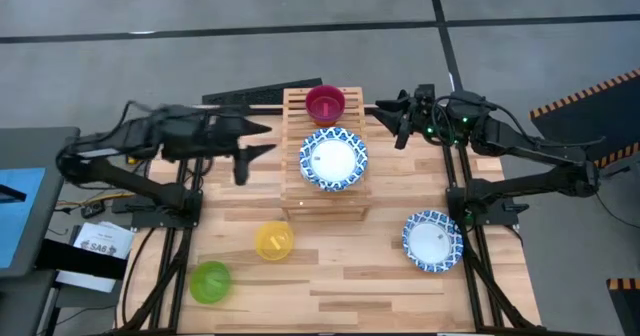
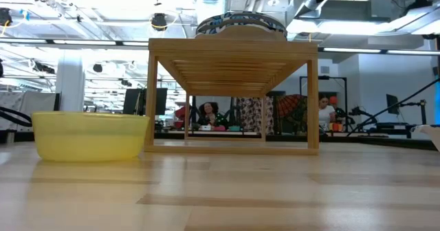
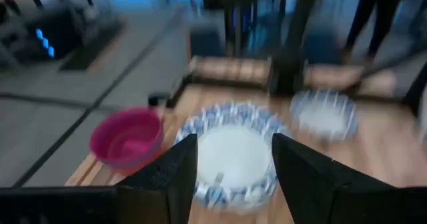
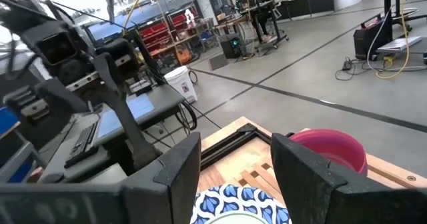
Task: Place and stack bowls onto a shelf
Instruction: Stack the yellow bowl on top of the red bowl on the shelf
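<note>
Shelf [image 1: 325, 198] holds blue bowl [image 1: 333, 160], pink bowl [image 1: 324, 103] — three bowls left on table; both grippers [image 1: 243, 146] [image 1: 392, 123] spread, empty.

Shelf [image 1: 323, 202] with pink bowl [image 1: 325, 103], blue-rimmed bowl [image 1: 333, 159] — others on tabletop.

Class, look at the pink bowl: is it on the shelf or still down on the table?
On the shelf. In the high view the pink bowl sits upright on the shelf slats, at the far end, beside a blue-rimmed bowl.
</note>
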`<state>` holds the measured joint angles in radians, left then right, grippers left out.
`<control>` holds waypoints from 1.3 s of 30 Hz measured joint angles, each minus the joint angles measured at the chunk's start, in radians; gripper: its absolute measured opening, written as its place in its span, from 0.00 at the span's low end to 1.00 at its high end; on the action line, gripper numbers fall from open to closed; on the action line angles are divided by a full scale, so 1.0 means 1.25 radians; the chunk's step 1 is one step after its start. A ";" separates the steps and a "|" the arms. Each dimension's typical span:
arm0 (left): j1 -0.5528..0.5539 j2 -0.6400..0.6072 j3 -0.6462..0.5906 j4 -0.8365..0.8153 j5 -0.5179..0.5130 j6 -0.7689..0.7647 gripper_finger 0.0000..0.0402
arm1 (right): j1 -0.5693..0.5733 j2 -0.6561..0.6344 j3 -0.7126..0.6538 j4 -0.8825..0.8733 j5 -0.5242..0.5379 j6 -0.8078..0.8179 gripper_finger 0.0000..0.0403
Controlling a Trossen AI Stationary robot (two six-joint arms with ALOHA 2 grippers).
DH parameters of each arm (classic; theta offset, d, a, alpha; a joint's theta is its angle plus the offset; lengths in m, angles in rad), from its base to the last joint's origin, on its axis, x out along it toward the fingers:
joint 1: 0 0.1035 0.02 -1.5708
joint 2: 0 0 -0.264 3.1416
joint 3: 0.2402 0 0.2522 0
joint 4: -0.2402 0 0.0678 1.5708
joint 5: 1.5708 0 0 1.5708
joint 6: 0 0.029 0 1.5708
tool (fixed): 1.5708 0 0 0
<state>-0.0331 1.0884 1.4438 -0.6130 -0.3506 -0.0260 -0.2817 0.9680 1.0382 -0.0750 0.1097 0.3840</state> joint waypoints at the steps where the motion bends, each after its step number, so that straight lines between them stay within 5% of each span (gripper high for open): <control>1: -0.004 -0.044 -0.059 0.062 -0.002 -0.014 0.44 | 0.000 0.000 0.000 0.000 0.000 0.000 0.51; 9: -0.011 -0.280 -0.397 0.438 -0.004 -0.075 0.44 | 0.000 0.000 0.000 0.000 -0.001 0.000 0.51; 18: -0.011 -0.311 -0.440 0.464 -0.003 -0.082 0.44 | 0.000 0.000 0.000 0.000 -0.001 0.000 0.51; 23: -0.011 -0.312 -0.439 0.326 0.061 -0.179 0.44 | 0.000 0.000 0.000 0.000 -0.001 0.000 0.51; 31: -0.020 -0.218 -0.447 -0.152 0.138 -0.598 0.44 | 0.000 0.000 0.000 0.000 -0.005 0.000 0.51; 39: -0.132 -0.055 -0.563 -0.038 0.180 -0.811 0.44 | -0.001 0.001 0.000 -0.030 -0.006 0.000 0.51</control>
<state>-0.1976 1.0191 0.7397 -0.6606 -0.1250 -1.0398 -0.2825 0.9688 1.0382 -0.1128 0.1024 0.3836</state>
